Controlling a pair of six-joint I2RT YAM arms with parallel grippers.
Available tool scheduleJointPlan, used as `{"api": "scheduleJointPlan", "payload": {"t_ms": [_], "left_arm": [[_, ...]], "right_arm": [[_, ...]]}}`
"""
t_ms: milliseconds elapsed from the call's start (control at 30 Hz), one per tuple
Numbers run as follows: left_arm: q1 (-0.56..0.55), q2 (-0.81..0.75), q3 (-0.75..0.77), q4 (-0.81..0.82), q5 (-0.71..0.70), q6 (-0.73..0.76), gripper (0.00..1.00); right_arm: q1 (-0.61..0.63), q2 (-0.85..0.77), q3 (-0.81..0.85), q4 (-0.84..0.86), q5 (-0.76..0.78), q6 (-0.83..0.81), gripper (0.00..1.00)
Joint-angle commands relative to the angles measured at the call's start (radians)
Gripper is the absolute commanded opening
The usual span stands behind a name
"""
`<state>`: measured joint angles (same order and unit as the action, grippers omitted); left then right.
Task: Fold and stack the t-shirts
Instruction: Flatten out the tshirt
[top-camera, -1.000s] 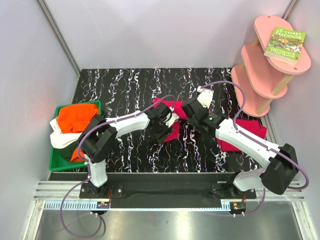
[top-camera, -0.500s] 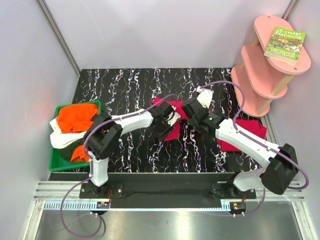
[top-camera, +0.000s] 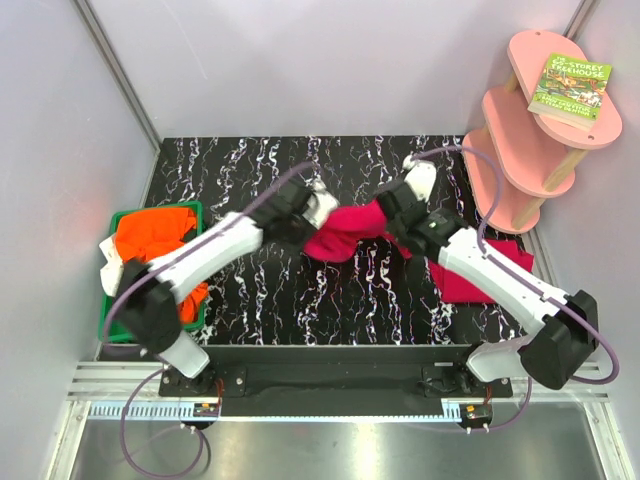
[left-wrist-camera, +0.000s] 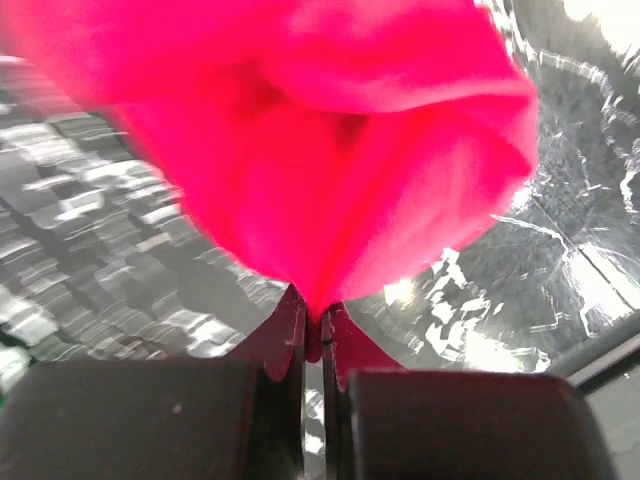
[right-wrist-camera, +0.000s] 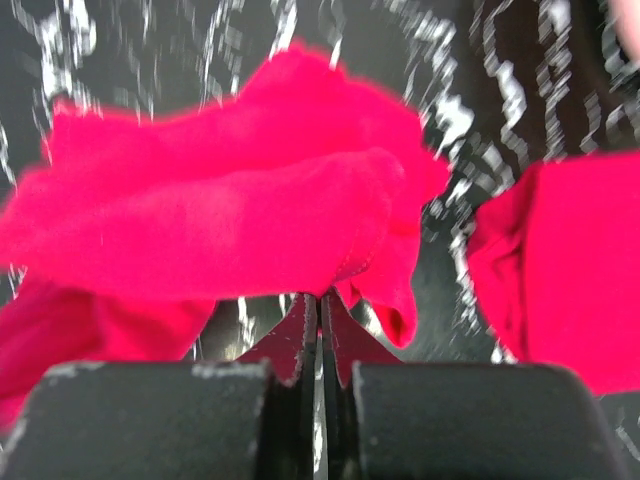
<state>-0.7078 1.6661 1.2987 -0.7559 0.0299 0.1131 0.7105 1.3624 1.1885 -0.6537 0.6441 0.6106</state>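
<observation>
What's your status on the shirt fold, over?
Left gripper, right gripper: jaws shut on crimson-pink t-shirt, slung between them. A second crimson-pink t-shirt lies apart to the right. No obstruction seen.

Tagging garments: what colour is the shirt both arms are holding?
Plain crimson-pink; the held t-shirt shows best in the left wrist view.

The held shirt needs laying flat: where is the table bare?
Bare: the near centre of the black marbled table, between the arms and in front of the held crimson t-shirt, and the far strip by the back wall. Crowded: left, the green plastic tray with orange shirt and white shirt; right, the folded crimson t-shirt and pink wooden shelf.
</observation>
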Motion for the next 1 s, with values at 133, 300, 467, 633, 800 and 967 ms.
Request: {"api": "scheduleJointPlan", "payload": {"t_ms": [133, 300, 467, 633, 800, 967], "left_arm": [[0.269, -0.354, 0.152, -0.112, -0.097, 0.06, 0.0], [0.47, -0.388, 0.301, -0.112, -0.085, 0.042, 0.0], [0.609, -0.353, 0.402, -0.109, -0.088, 0.028, 0.0], [0.702, -0.301, 0.453, -0.108, -0.078, 0.013, 0.0], [0.735, -0.267, 0.394, -0.105, -0.047, 0.013, 0.0], [0.734, -0.224, 0.309, -0.086, -0.007, -0.003, 0.0]], "right_arm": [[-0.155, -0.016, 0.193, 0.054, 0.039, -0.172, 0.0], [-0.209, 0.004, 0.336, 0.088, 0.065, -0.274, 0.0], [-0.261, 0.006, 0.453, 0.1, 0.065, -0.331, 0.0], [-0.289, -0.023, 0.438, 0.101, 0.045, -0.35, 0.0], [-0.292, -0.063, 0.32, 0.101, 0.02, -0.31, 0.0], [-0.292, -0.072, 0.203, 0.103, -0.011, -0.261, 0.0]]}}
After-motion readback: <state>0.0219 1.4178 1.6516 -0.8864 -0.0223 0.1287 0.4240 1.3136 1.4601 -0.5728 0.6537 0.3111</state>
